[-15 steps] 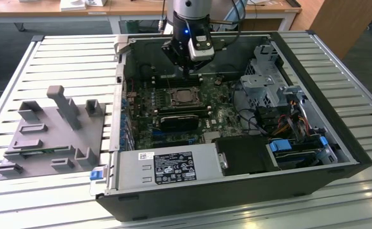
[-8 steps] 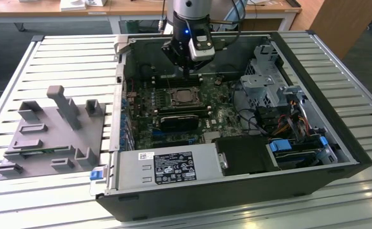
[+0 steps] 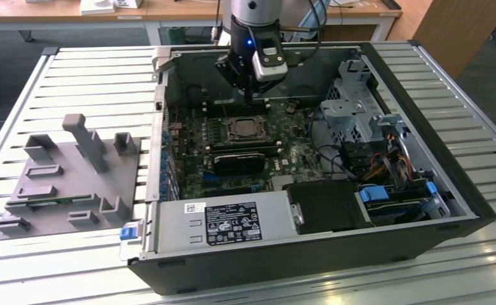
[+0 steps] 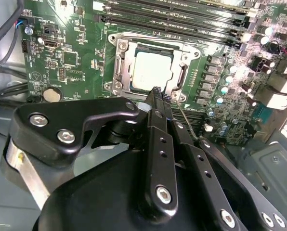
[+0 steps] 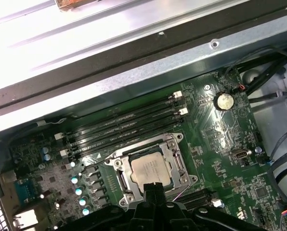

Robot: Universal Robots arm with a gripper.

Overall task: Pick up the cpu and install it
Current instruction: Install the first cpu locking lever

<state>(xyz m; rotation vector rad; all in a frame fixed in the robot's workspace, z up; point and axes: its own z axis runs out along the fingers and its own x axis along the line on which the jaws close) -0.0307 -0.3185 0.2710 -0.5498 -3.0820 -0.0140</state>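
The cpu (image 4: 152,71) is a silver square chip lying flat in the metal socket frame (image 4: 115,67) of the green motherboard. It also shows as the cpu (image 5: 151,169) in the first wrist view and as the cpu (image 3: 245,130) in the exterior view. My gripper (image 3: 250,96) hangs inside the open computer case, above the board and just behind the socket. In the second wrist view the black fingers (image 4: 159,103) lie together, shut, with nothing between them, and their tip sits at the socket's edge. The gripper (image 5: 153,186) overlaps the chip's near edge.
A grey fixture tray (image 3: 65,184) with upright posts stands on the slatted table at the exterior view's left. Inside the case are memory slots (image 5: 126,126), a black heatsink (image 3: 238,163), a power supply (image 3: 222,222), a drive cage (image 3: 350,105) and loose cables (image 3: 384,159).
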